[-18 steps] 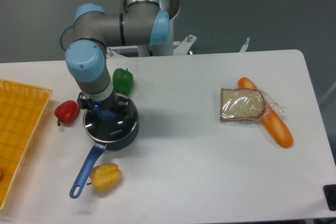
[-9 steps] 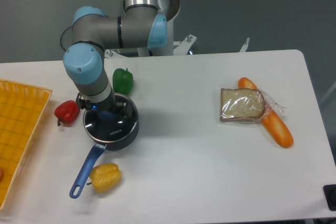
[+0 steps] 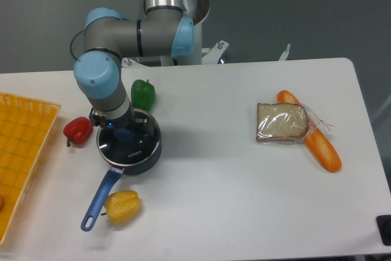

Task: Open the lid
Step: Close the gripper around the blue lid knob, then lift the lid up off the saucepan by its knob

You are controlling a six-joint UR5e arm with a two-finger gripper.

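Lid [image 3: 131, 147] sits on the pan [image 3: 125, 157], left of centre. Gripper [image 3: 122, 132] at knob; it's open, not gripping. Lift not yet done.

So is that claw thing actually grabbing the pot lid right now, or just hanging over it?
Gripper: down over the lid, at its blue knob, but the fingers are open, so it is not grabbing the lid.

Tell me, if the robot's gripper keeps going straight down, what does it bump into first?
Most likely the lid on the saucepan. The gripper points down right at the lid's blue middle knob, and it may be touching already; one view can't show the gap.
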